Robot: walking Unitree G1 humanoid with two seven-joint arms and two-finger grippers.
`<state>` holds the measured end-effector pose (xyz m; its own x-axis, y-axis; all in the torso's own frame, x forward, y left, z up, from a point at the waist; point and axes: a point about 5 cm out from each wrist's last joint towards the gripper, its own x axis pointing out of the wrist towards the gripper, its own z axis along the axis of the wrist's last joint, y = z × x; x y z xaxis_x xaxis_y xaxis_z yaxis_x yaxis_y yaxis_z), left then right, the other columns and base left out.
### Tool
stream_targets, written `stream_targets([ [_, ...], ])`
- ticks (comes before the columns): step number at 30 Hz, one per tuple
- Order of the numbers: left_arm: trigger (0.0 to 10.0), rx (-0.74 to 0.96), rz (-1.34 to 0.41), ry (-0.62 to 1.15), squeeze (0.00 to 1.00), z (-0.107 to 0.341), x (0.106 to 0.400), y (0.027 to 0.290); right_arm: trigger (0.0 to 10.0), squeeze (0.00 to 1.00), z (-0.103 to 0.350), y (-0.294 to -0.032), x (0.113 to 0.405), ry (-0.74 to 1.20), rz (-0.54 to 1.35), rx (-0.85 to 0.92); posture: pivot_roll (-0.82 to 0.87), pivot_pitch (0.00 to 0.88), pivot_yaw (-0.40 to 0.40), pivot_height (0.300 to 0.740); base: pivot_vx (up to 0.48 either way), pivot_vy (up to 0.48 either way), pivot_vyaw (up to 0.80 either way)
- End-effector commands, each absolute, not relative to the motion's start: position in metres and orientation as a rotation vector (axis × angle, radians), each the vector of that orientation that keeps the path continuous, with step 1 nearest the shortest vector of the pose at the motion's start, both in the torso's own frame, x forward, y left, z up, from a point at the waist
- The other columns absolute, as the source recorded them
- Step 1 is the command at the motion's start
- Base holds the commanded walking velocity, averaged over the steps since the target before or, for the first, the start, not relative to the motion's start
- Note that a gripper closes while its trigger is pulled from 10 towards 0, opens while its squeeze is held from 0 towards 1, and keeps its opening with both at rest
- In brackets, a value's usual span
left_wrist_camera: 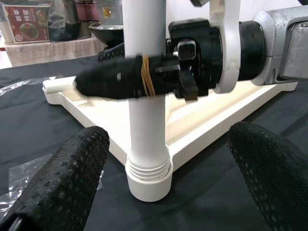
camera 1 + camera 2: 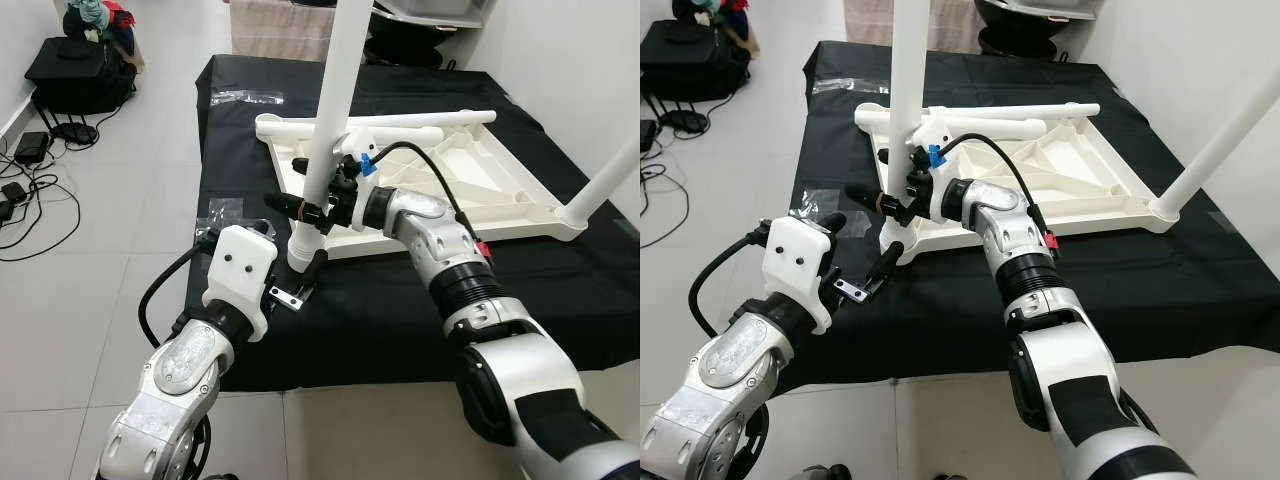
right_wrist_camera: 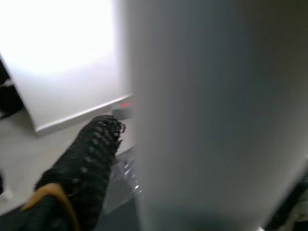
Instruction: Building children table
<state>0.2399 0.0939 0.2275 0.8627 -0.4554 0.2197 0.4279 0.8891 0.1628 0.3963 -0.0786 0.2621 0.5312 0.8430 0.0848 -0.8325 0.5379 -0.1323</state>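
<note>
Right gripper reaching in from 4 o'clock, fingers open around the upright white leg at the near corner of the upturned tabletop on the black bench; left gripper below, fingers spread around its base.

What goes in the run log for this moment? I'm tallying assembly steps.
right gripper: open around leg | left gripper: open near leg base | tabletop: upside down on cloth

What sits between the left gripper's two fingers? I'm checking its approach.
In the left wrist view, the white table leg stands between the open left gripper's fingers, untouched.
</note>
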Motion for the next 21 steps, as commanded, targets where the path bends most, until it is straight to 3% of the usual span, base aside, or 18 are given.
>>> stream_targets([
  [1, 10.0, 0.109, -0.472, -0.244, 0.0, 0.224, 0.239, 0.093, 0.0, 0.0, 0.268, -0.079, 0.398, -0.174, 0.97, -0.046, 0.1, 0.162, -0.138, 0.74, 0.0, 0.0, 0.0],
  [13, 10.0, 0.111, -0.464, -0.248, 0.0, 0.225, 0.24, 0.094, 0.0, 0.0, 0.267, -0.082, 0.401, -0.189, 0.908, 0.006, 0.1, 0.16, -0.139, 0.74, 0.0, 0.0, 0.0],
  [15, 10.0, 0.112, -0.46, -0.25, 0.0, 0.226, 0.24, 0.095, 0.0, 0.0, 0.262, -0.09, 0.412, -0.131, 0.661, -0.006, 0.1, 0.16, -0.14, 0.74, 0.0, 0.0, 0.0],
  [17, 10.0, 0.112, -0.46, -0.25, 0.0, 0.226, 0.24, 0.095, 0.0, 0.0, 0.26, -0.094, 0.416, -0.109, 0.562, -0.014, 0.1, 0.16, -0.14, 0.74, 0.0, 0.0, 0.0],
  [18, 10.0, 0.112, -0.458, -0.25, 0.0, 0.226, 0.24, 0.095, 0.0, 0.0, 0.253, -0.113, 0.422, -0.062, 0.312, -0.032, 0.09, 0.161, -0.135, 0.74, 0.0, 0.0, 0.0],
  [19, 10.0, 0.112, -0.458, -0.25, 0.0, 0.226, 0.24, 0.095, 0.0, 0.0, 0.253, -0.113, 0.422, -0.062, 0.312, -0.032, 0.09, 0.161, -0.135, 0.74, 0.0, 0.0, 0.0],
  [20, 10.0, 0.112, -0.457, -0.253, 0.0, 0.226, 0.241, 0.094, 0.0, 0.0, 0.241, -0.157, 0.423, -0.022, -0.141, -0.035, 0.09, 0.162, -0.135, 0.74, 0.0, 0.0, 0.0],
  [21, 10.0, 0.11, -0.458, -0.256, 0.0, 0.227, 0.241, 0.094, 0.0, 0.0, 0.237, -0.172, 0.42, -0.009, -0.285, -0.007, 0.09, 0.163, -0.136, 0.74, 0.0, 0.0, 0.0],
])
